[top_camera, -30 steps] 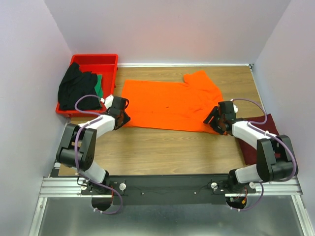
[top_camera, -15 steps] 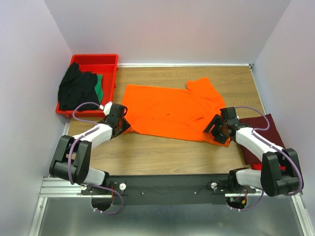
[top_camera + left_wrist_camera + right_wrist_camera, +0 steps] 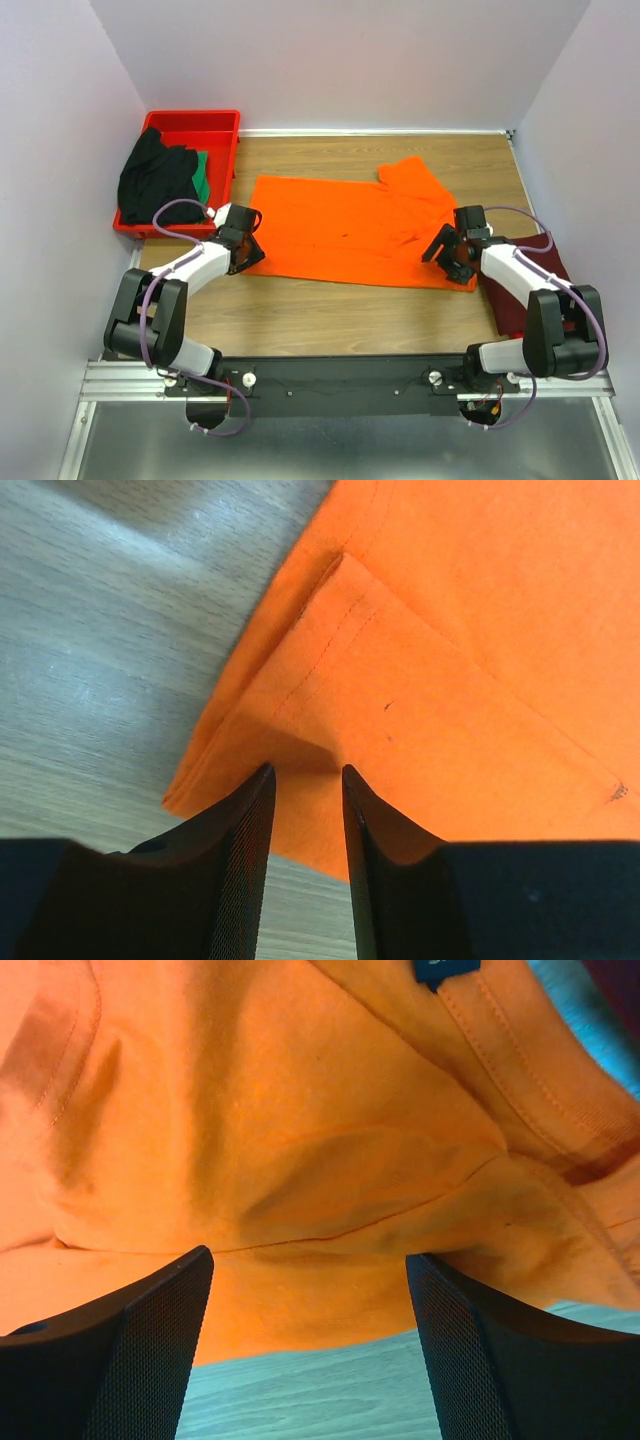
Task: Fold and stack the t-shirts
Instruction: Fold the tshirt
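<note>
The bright orange t-shirt (image 3: 350,225) lies spread flat across the middle of the table. My left gripper (image 3: 245,243) sits low at its left near corner. In the left wrist view this gripper (image 3: 305,770) is open by a narrow gap over the folded hem corner of the orange cloth (image 3: 470,680). My right gripper (image 3: 447,252) hovers at the shirt's right end, by the collar. It (image 3: 308,1255) is open wide above the orange cloth (image 3: 300,1110), holding nothing. A dark maroon t-shirt (image 3: 556,268) lies at the right, partly under the right arm.
A red tray (image 3: 195,122) stands at the back left. A black t-shirt (image 3: 155,180) and a green one (image 3: 203,175) are heaped in it, the black spilling over its left rim. White walls close in on both sides.
The orange shirt has slid toward the near edge and lies flatter. Both grippers came nearer with it, then eased back. The right jaws have opened wider.
</note>
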Controlling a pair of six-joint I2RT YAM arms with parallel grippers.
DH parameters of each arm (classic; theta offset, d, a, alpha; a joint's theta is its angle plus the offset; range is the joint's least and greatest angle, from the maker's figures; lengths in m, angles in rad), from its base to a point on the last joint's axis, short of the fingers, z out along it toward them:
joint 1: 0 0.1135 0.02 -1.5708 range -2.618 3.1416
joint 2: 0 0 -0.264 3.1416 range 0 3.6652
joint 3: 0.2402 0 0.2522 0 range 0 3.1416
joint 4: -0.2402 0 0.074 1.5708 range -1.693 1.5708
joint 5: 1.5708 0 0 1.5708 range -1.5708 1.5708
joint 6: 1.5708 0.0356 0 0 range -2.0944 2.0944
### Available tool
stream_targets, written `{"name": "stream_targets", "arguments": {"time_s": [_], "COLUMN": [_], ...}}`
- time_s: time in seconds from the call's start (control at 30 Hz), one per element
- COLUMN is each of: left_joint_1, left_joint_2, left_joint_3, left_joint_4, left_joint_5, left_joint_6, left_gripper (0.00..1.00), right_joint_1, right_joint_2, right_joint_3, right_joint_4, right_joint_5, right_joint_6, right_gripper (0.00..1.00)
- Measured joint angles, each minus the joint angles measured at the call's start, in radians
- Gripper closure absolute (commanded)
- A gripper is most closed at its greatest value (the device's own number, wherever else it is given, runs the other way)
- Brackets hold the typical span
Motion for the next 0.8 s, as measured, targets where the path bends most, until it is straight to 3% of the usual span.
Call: {"name": "stream_targets", "arguments": {"time_s": [0.2, 0.43, 0.57, 0.8], "left_joint_1": [0.004, 0.007, 0.016, 0.032], "left_joint_2": [-0.002, 0.023, 0.179, 0.599], "left_joint_3": [0.102, 0.365, 0.600, 1.064], "left_joint_4": [-0.077, -0.126, -0.135, -0.208], "left_joint_5": [0.000, -0.008, -0.040, -0.165], "left_joint_6": [0.047, 0.065, 0.064, 0.096], "left_gripper": [0.57, 0.57, 0.56, 0.57], "right_joint_1": [-0.005, -0.005, -0.005, -0.011], "right_joint_2": [-0.024, 0.019, 0.196, 0.578], "right_joint_3": [0.079, 0.314, 0.523, 0.811], "right_joint_4": [-0.033, -0.021, 0.060, 0.133], "right_joint_5": [-0.039, -0.043, 0.015, 0.049], "right_joint_6": [-0.065, -0.090, -0.108, -0.150], "right_gripper": [0.13, 0.09, 0.08, 0.09]}}
